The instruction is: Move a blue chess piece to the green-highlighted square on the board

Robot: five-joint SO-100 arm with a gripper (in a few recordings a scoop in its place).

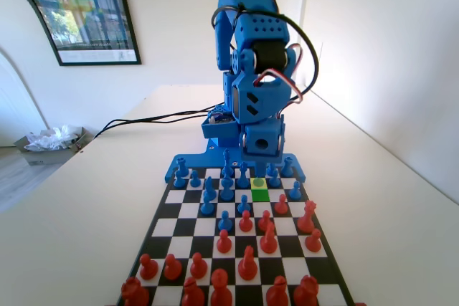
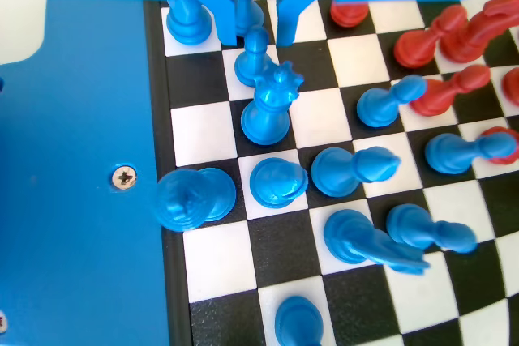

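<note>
Several blue neighbours (image 1: 243, 179) are crowding the green-highlighted square (image 1: 260, 194). The blue chess piece (image 1: 257, 183) is seemingly standing on its far edge, with the gripper (image 2: 256, 38) jaws closed around it. Any sideways move is probably risking a toppled neighbour.

Lighting bright, even daylight in both views; fixed view slightly washed out on pale walls, with wide-angle bending at frame edges; wrist view sharp mid-frame, soft blur at bottom and right, faint shadows under pieces (image 2: 278, 181).
</note>
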